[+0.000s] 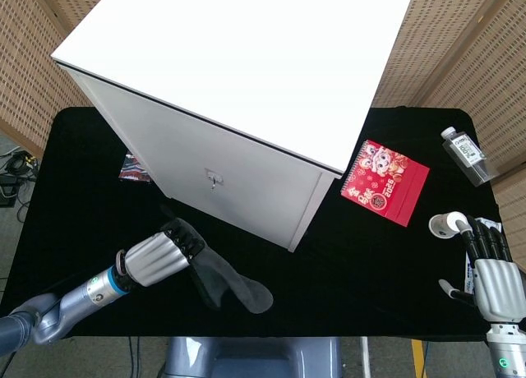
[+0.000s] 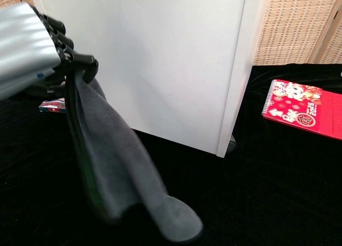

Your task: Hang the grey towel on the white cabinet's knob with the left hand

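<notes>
My left hand (image 1: pixel 156 257) (image 2: pixel 29 48) grips one end of the grey towel (image 1: pixel 223 281) (image 2: pixel 120 174) and holds it up off the black table, in front of the white cabinet (image 1: pixel 238 90) (image 2: pixel 155 59). The towel hangs down from the fingers, its lower end near or on the table. The cabinet's small metal knob (image 1: pixel 212 179) sits on the front door, above and to the right of the hand. My right hand (image 1: pixel 493 275) is held above the table's right front edge, fingers apart, holding nothing.
A red spiral notebook (image 1: pixel 385 182) (image 2: pixel 303 112) lies right of the cabinet. A clear bottle (image 1: pixel 466 154) and a white round object (image 1: pixel 444 225) lie at the far right. A small colourful packet (image 1: pixel 133 169) (image 2: pixel 56 104) lies at the cabinet's left foot.
</notes>
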`<state>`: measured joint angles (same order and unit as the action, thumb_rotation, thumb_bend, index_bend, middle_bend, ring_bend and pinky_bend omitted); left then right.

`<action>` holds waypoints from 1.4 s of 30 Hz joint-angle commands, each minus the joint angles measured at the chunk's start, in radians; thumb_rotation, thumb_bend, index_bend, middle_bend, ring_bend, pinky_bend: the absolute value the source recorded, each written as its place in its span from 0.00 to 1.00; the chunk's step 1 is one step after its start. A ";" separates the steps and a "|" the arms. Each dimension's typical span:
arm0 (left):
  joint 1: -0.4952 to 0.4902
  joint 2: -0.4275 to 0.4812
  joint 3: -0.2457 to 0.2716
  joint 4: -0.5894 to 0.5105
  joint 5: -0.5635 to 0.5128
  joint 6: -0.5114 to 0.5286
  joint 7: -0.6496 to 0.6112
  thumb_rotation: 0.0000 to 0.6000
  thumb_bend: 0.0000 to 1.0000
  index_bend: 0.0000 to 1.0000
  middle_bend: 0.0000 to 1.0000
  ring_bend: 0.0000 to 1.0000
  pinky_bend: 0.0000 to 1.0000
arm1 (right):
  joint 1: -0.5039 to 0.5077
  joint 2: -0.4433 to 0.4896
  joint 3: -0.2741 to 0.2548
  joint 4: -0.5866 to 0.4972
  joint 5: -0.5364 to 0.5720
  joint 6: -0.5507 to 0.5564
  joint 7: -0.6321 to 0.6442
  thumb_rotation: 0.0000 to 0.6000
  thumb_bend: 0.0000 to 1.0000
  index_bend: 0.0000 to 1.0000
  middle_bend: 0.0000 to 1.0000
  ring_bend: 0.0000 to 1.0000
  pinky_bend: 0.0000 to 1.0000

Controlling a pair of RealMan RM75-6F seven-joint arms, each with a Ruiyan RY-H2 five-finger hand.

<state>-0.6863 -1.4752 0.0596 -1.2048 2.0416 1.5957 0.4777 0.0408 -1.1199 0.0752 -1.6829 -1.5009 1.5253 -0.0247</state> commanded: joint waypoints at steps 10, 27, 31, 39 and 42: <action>-0.100 -0.036 -0.089 0.084 0.091 0.071 -0.046 1.00 0.45 0.81 0.84 0.80 0.69 | -0.001 0.001 0.003 0.004 0.000 0.005 0.014 1.00 0.08 0.00 0.00 0.00 0.00; -0.142 -0.068 -0.135 0.122 0.078 0.065 -0.052 1.00 0.45 0.81 0.84 0.80 0.69 | -0.002 -0.001 -0.003 0.006 -0.019 0.011 0.014 1.00 0.08 0.00 0.00 0.00 0.00; -0.148 -0.088 -0.144 0.141 0.058 0.055 -0.063 1.00 0.45 0.81 0.84 0.80 0.69 | 0.000 -0.004 -0.003 0.009 -0.020 0.010 0.011 1.00 0.08 0.00 0.00 0.00 0.00; -0.159 -0.119 -0.143 0.165 0.055 0.064 -0.069 1.00 0.45 0.81 0.84 0.80 0.69 | 0.000 -0.003 -0.001 0.011 -0.019 0.011 0.017 1.00 0.08 0.00 0.00 0.00 0.00; -0.162 -0.123 -0.144 0.164 0.053 0.065 -0.068 1.00 0.45 0.81 0.84 0.80 0.69 | 0.000 -0.002 -0.001 0.010 -0.020 0.012 0.019 1.00 0.08 0.00 0.00 0.00 0.00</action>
<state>-0.8475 -1.5979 -0.0835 -1.0404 2.0949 1.6602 0.4095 0.0404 -1.1221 0.0739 -1.6726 -1.5205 1.5377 -0.0061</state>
